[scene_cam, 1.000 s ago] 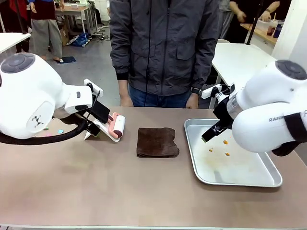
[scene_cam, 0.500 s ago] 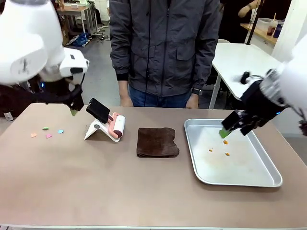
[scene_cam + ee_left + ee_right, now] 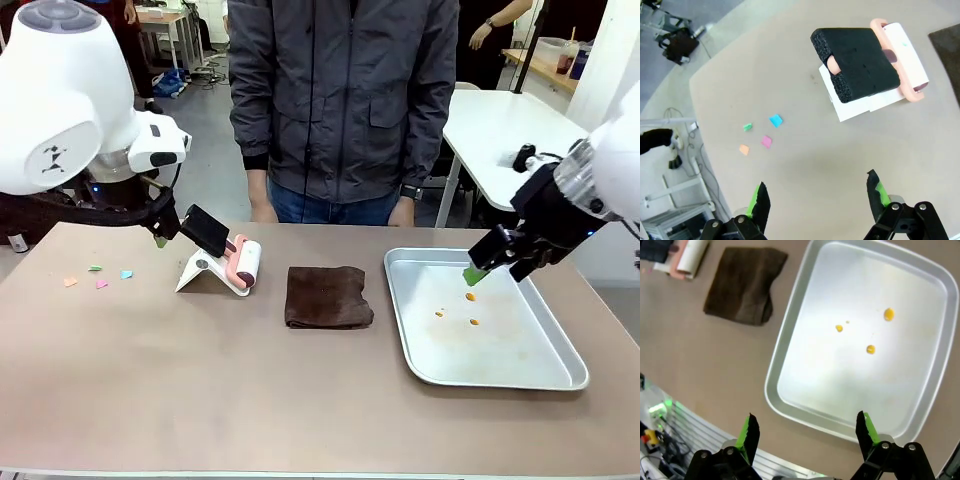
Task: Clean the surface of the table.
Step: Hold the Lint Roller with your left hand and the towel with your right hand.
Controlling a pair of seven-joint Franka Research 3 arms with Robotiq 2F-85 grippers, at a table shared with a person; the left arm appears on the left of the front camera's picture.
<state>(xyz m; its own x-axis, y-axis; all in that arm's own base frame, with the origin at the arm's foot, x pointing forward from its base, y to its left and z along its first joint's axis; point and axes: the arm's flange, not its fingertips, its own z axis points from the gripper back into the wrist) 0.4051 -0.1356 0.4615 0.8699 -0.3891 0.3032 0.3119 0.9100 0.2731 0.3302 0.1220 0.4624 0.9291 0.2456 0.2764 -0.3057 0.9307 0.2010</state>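
table (image 3: 200,400) beneath left gripper (image 3: 816,183), right gripper (image 3: 806,417)

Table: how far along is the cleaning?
Done: nothing that shows. Coloured paper scraps lie on the table near its left end, and the tray has orange spots. In hand: nothing. The left gripper and right gripper hang open and empty, above that end of the table and above the tray. Left: all of it. The lint roller and brown cloth lie untouched.

grey floor (image 3: 195,140) behind — white table (image 3: 500,125) right, wooden desk (image 3: 165,17) far back
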